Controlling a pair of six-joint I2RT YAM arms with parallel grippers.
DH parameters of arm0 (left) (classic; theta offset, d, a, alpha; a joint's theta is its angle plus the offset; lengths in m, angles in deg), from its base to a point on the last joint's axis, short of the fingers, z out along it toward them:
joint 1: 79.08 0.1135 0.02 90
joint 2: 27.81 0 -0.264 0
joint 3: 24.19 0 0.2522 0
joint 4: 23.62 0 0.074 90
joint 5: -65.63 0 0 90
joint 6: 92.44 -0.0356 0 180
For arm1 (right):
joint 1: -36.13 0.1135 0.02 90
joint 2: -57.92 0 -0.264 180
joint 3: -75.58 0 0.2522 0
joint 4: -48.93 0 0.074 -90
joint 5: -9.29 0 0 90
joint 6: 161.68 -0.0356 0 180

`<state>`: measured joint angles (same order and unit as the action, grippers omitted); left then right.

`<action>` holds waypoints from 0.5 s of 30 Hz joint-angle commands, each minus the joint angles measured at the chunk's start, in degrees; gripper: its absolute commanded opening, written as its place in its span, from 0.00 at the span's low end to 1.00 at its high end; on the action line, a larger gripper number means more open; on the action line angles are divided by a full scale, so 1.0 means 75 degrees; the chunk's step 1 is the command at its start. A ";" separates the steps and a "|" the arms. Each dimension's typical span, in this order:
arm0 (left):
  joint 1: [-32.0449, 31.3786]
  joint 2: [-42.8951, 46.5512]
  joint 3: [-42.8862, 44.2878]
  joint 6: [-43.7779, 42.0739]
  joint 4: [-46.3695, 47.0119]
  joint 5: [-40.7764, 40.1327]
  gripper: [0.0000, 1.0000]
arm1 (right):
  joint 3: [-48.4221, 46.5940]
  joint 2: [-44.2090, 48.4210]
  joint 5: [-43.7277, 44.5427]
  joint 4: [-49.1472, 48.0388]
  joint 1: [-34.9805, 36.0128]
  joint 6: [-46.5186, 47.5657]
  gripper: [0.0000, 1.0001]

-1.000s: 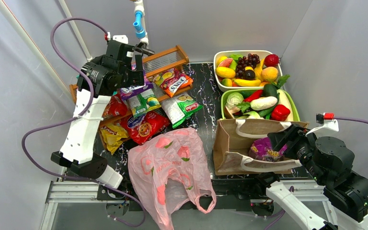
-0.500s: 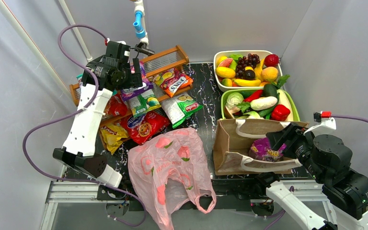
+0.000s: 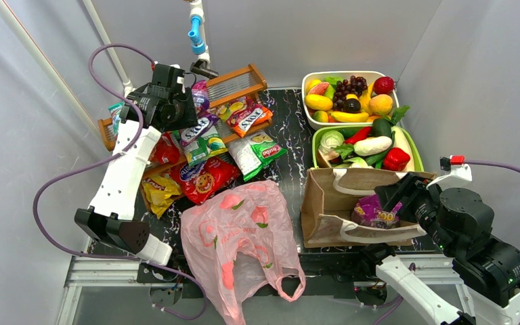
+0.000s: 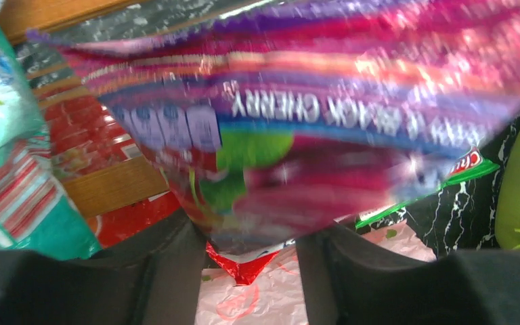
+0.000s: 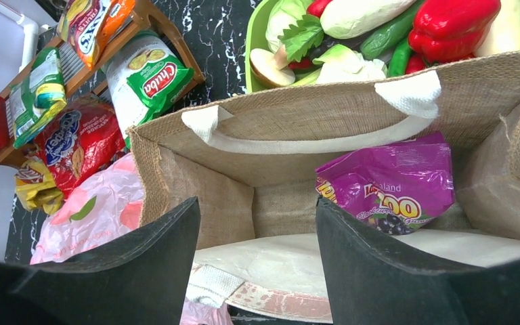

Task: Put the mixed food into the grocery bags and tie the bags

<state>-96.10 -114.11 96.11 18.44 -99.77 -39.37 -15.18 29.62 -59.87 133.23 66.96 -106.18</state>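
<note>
My left gripper is at the wooden rack at the back left, shut on the lower edge of a purple black-cherry snack packet; that packet is raised above the pile. More packets lie below it: red, green, yellow. The pink plastic bag lies flat at the front centre. My right gripper hangs open over the mouth of the brown tote, holding nothing. A purple packet sits inside the tote.
A white tray of toy fruit stands at the back right, with a green tray of toy vegetables just in front of it, touching the tote's far side. Grey walls close in on both sides. A blue-tipped pipe hangs above the rack.
The left jaws have closed on the purple packet and drawn it up and slightly to the right, covering more of the green packet beneath. The right gripper has barely shifted.
</note>
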 commanded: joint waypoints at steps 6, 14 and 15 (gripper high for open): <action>0.0057 0.0171 -0.0094 0.0064 0.0241 0.0607 0.24 | 0.0027 -0.0034 0.0098 -0.0287 -0.0009 0.0030 0.69; 0.0052 0.0212 0.0457 0.0248 0.0159 0.1553 0.00 | 0.0000 -0.0032 0.0090 -0.0290 -0.0007 0.0008 0.67; 0.0052 0.0248 0.0531 0.0294 0.0149 0.1688 0.00 | -0.0010 -0.0033 0.0083 -0.0289 0.0001 -0.0004 0.67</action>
<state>-96.06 -113.89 96.35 19.21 -99.53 -31.57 -14.87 29.65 -59.85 133.17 66.96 -106.18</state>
